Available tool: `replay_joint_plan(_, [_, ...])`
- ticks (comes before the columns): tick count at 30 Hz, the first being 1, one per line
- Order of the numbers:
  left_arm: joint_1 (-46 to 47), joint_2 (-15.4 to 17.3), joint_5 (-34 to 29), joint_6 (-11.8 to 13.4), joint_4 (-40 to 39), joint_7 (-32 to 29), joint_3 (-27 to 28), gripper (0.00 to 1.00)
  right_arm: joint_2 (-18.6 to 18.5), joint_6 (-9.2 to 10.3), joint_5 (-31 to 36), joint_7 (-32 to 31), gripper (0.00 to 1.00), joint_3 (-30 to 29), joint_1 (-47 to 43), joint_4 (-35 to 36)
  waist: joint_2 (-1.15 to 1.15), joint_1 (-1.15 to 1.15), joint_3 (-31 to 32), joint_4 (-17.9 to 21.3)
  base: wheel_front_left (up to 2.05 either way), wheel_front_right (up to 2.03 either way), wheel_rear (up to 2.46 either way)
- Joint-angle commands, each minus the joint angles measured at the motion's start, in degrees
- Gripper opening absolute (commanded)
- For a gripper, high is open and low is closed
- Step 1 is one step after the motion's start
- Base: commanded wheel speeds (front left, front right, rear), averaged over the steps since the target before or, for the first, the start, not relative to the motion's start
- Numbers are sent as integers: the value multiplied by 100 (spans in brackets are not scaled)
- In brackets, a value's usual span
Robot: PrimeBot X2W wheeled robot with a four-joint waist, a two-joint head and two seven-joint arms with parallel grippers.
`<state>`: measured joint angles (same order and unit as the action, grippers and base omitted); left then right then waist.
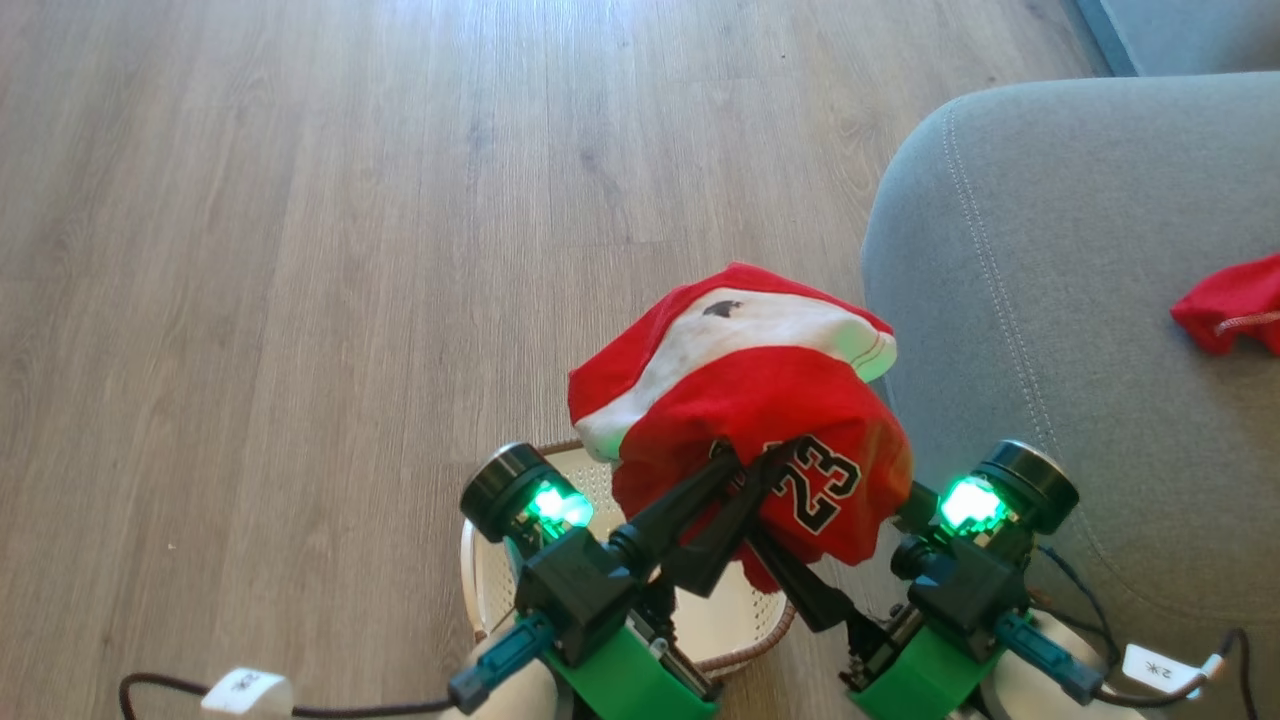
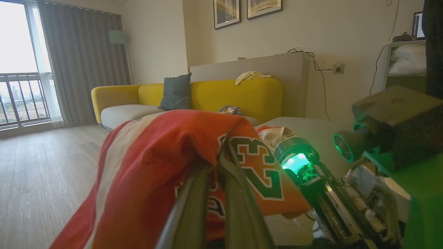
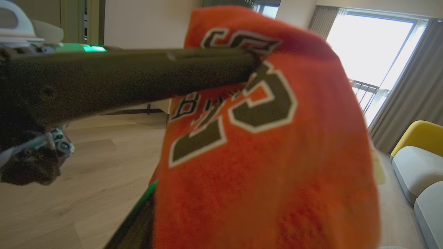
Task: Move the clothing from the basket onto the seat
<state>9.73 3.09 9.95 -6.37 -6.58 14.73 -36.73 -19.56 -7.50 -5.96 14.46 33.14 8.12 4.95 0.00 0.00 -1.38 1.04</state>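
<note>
A red-and-white garment (image 1: 750, 400) with a dark "23" print hangs in the air above the basket (image 1: 500, 585), whose cream perforated floor and brown rim show below it. My left gripper (image 1: 765, 460) is shut on the garment's fabric (image 2: 162, 162); its two dark fingers (image 2: 238, 207) run up into the cloth. My right gripper reaches in from the right, and its open fingers straddle the garment (image 3: 270, 155), one in front of the cloth and the other behind it. A second red garment (image 1: 1230, 305) lies on the grey seat (image 1: 1050, 350) at the right.
Wood floor (image 1: 350, 250) spreads to the left and beyond the basket. Cables (image 1: 300, 710) trail by my base. The left wrist view shows a yellow sofa (image 2: 235, 93) with a dark cushion against the far wall.
</note>
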Motion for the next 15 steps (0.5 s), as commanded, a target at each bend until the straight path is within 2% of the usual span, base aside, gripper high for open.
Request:
replay_joint_plan(1, [291, -21, -11, -11, -187, 27, 129, 0, 37, 1, 49, 54, 100, 0, 246, 129, 0, 0, 2, -9, 0, 0, 0])
replay_joint_plan(5, [292, -22, 10, -13, -172, 27, 81, 0, 106, 1, 28, 54, 100, -39, 231, 86, 0, 0, 7, -44, 0, 0, 0])
replay_joint_plan(6, [291, -22, 17, -13, -170, 27, 75, 0, 109, 1, 3, 54, 45, -38, 223, 63, 0, 0, 10, -54, 0, 0, 0])
replay_joint_plan(7, [289, -22, 24, -13, -169, 27, 71, 0, 114, 1, -18, 54, 6, -38, 220, 49, 0, 0, 13, -62, 0, 0, 0])
replay_joint_plan(8, [287, -22, 29, -11, -169, 27, 69, 0, 129, 1, -46, 54, 0, -53, 213, 45, 0, 0, 15, -69, 0, 0, 0])
replay_joint_plan(15, [283, -22, 19, 40, -197, 27, 132, 0, 194, 1, -98, 54, 0, -138, 192, 47, 0, 0, 12, -92, 0, 0, 0])
